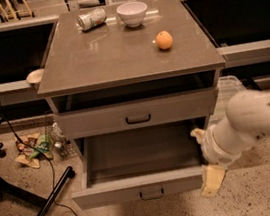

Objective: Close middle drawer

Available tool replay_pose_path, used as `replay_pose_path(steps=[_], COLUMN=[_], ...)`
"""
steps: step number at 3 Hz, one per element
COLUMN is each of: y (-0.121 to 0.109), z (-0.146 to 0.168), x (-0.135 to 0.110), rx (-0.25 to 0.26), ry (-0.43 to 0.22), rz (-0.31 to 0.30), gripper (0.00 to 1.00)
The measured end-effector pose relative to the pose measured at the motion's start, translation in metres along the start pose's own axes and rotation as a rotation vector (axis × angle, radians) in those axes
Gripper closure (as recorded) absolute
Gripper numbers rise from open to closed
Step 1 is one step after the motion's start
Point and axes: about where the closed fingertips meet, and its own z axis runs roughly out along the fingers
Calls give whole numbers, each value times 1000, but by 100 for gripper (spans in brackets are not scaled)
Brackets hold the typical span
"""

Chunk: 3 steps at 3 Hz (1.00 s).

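Note:
The middle drawer [142, 187] of the grey cabinet is pulled far out, and its shallow grey inside is empty. Its flat front panel has a small dark handle [152, 194] at the centre. The upper drawer [137, 113] above it is nearly shut. The lowest drawer is hidden under the open one. My gripper [212, 180] hangs from the white arm [251, 123] at the right. It sits just outside the open drawer's front right corner, close to the front panel's right end.
The cabinet top [117, 57] holds a can [91, 19] lying on its side, a white bowl [132, 13] and an orange [164, 40]. A black chair base [39, 210] and litter [35, 147] are on the floor at the left. A clear plastic bin [229, 93] stands at the right.

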Motion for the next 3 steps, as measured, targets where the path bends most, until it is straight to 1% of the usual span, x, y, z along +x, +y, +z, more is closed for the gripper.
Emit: replay_pose_path(steps=[1,2,3], y=[8,20,29], z=[50,94,131], x=[15,36,58], rx=[-23,-42,-62], ry=[-49,-93,-129], rz=[27,76,127], gripper=[0,0,0])
